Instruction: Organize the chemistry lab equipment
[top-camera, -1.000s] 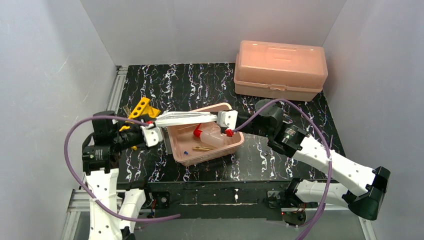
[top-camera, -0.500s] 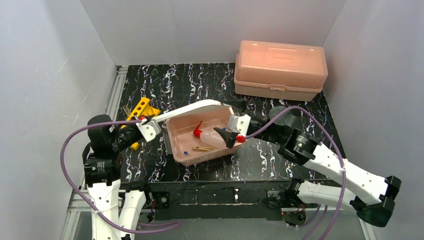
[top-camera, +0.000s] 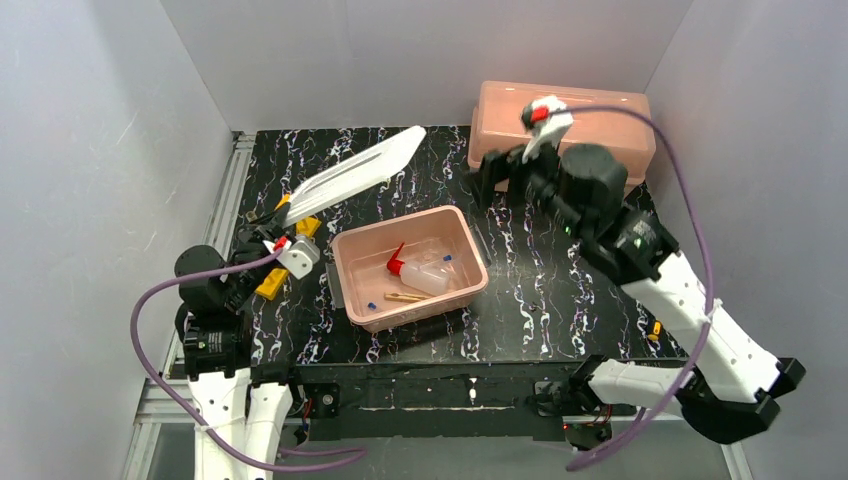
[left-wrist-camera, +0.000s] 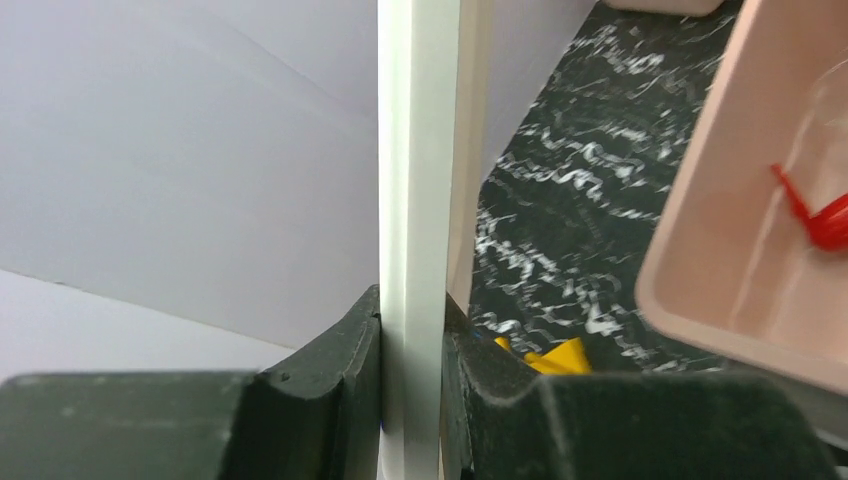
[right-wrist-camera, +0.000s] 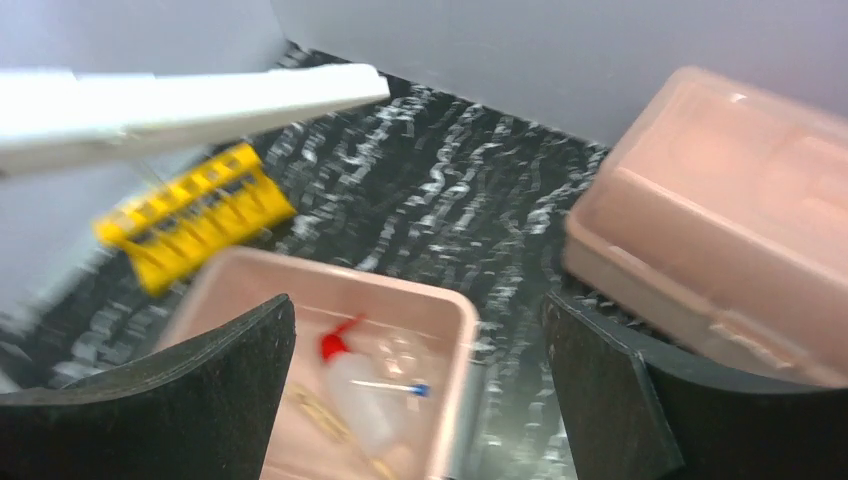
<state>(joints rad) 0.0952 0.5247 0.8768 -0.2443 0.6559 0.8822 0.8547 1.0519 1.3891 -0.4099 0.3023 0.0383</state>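
My left gripper (top-camera: 283, 238) is shut on one end of the white lid (top-camera: 355, 172), which slants up over the table's left side; in the left wrist view the lid (left-wrist-camera: 420, 180) stands edge-on, pinched at the gripper (left-wrist-camera: 412, 345). The uncovered pink tub (top-camera: 345, 285) holds the squeeze bottle (top-camera: 428, 277) with its red nozzle, a wooden stick (top-camera: 405, 297) and a blue-tipped pipette (right-wrist-camera: 392, 386). The yellow rack (top-camera: 270, 285) lies left of the tub, partly hidden by my left arm. My right gripper (top-camera: 497, 175) hangs open and empty, high above the tub's far right.
A closed pink box (top-camera: 560, 135) stands at the back right, just behind my raised right arm. White walls enclose the black marbled table on three sides. The lifted lid overhangs the table's left part.
The lid has come off the tub. My right gripper let go of it, opened wide and rose toward the back right; my left gripper closed on the lid and swung it up to the left.
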